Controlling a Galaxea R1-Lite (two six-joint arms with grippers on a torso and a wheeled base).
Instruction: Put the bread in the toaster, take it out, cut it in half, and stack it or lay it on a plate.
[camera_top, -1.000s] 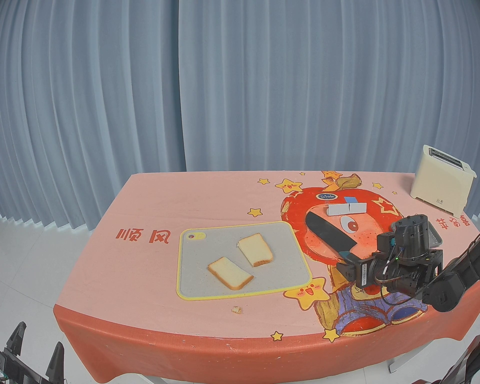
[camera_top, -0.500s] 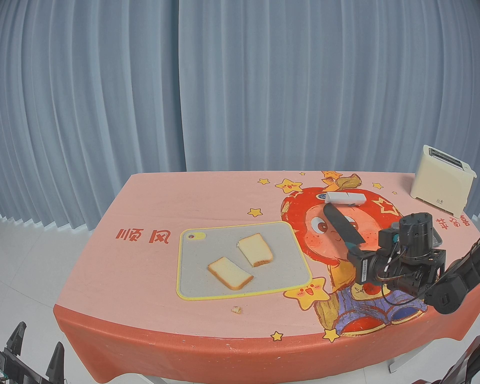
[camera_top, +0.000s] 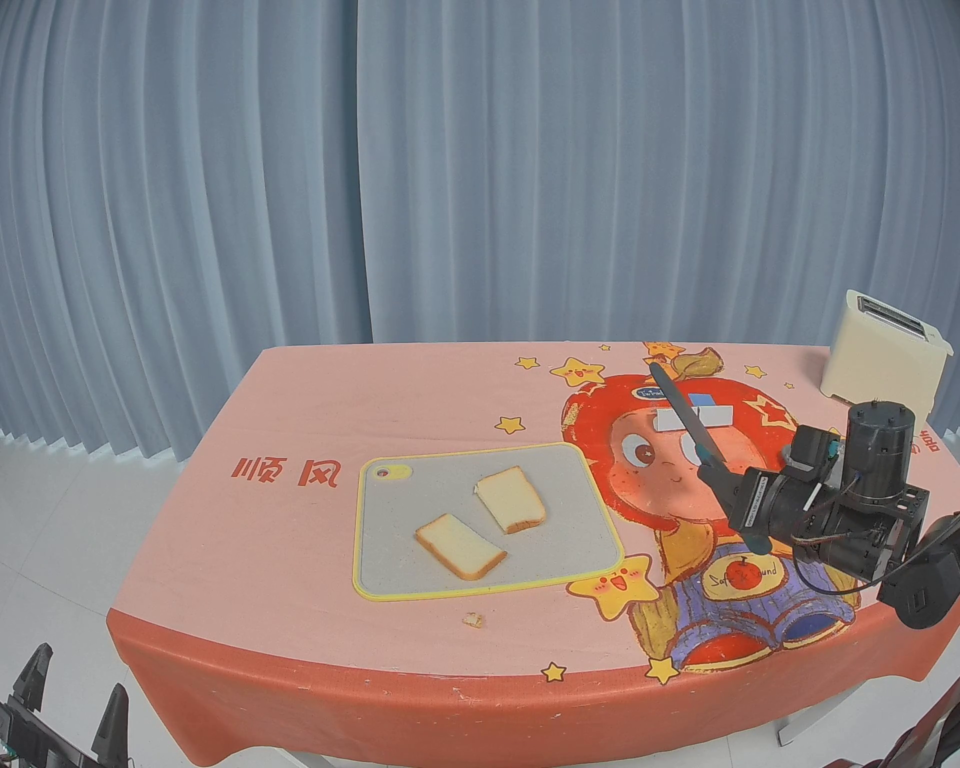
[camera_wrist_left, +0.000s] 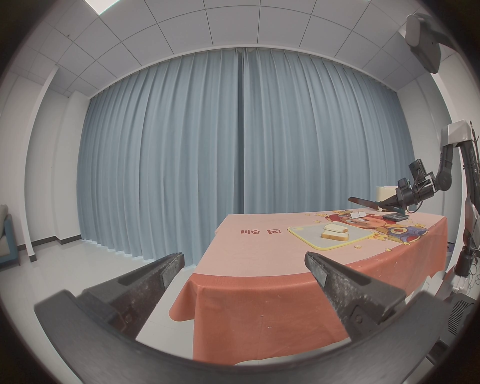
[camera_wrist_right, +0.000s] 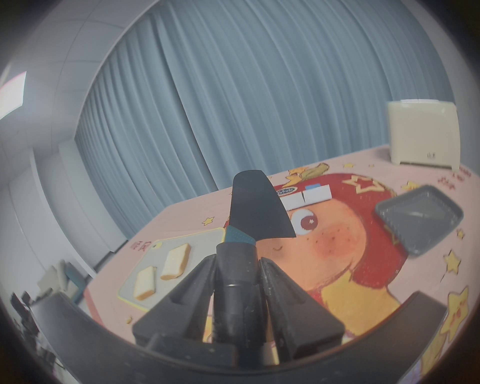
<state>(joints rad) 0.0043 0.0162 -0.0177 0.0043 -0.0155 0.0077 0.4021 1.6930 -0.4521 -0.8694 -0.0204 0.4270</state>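
Lower bread half (camera_top: 461, 546) and upper bread half (camera_top: 511, 499) lie close together, not touching, on the grey cutting board (camera_top: 400, 545) at the centre of the head view. Right of centre, the right gripper (camera_top: 738, 492) pinches the handle of a black knife (camera_top: 677, 405), its blade raised above the pink tablecloth (camera_top: 300, 420). A cream toaster (camera_top: 884, 360) stands at the right edge, with a grey tray (camera_wrist_right: 419, 218) near it. In the lower left corner, the left gripper (camera_top: 78, 672) hangs beside the table, fingers spread.
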